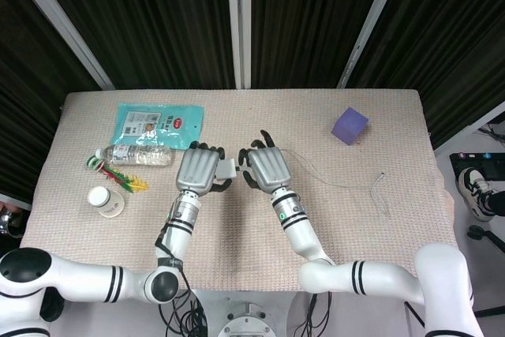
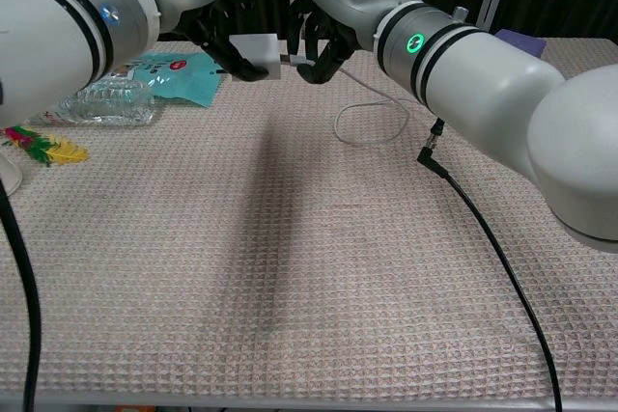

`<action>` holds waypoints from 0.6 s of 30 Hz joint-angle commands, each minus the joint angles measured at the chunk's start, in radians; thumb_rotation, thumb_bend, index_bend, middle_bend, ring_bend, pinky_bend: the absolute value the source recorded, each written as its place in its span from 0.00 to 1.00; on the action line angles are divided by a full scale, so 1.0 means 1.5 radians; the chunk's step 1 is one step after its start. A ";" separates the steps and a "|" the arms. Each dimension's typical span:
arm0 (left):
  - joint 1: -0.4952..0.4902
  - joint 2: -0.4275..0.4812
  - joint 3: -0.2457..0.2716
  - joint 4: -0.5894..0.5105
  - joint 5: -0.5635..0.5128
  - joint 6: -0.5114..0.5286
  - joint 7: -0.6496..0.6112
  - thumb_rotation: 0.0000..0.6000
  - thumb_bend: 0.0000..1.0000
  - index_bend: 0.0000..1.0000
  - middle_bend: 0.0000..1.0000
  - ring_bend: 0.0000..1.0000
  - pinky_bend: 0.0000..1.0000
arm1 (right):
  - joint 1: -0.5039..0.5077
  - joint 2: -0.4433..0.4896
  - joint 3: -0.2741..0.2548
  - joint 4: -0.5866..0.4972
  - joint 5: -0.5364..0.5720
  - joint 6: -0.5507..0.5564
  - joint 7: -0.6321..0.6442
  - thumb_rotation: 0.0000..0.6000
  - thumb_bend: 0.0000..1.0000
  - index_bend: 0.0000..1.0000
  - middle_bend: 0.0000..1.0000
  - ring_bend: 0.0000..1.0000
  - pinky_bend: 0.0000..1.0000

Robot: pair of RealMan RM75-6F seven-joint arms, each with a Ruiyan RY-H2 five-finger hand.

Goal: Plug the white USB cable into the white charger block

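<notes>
My left hand (image 1: 198, 170) (image 2: 214, 14) holds the white charger block (image 1: 226, 169) (image 2: 258, 51) above the middle of the table. Opposite it, my right hand (image 1: 267, 169) (image 2: 328, 23) pinches the plug end of the white USB cable (image 2: 293, 61), and the plug meets the block's right face. The thin cable (image 1: 335, 181) (image 2: 372, 123) trails right across the cloth to its loose end near the table's right side. My fingers hide the joint itself in the head view.
A purple cube (image 1: 349, 125) sits at the back right. On the left lie a teal packet (image 1: 158, 124), a water bottle (image 1: 134, 156), a coloured feather toy (image 1: 120, 175) and a white round jar (image 1: 104, 200). A black cable (image 2: 488, 248) hangs from my right arm.
</notes>
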 commanded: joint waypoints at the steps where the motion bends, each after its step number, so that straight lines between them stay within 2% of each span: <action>1: -0.002 -0.002 0.000 0.002 -0.001 0.001 0.001 0.78 0.26 0.52 0.49 0.29 0.25 | 0.003 -0.002 0.001 0.002 0.004 -0.002 0.000 1.00 0.42 0.64 0.55 0.25 0.00; 18: -0.013 -0.013 0.005 0.014 -0.008 0.001 0.013 0.78 0.26 0.52 0.49 0.29 0.25 | 0.017 -0.011 0.004 0.020 0.016 -0.006 0.002 1.00 0.42 0.64 0.55 0.25 0.00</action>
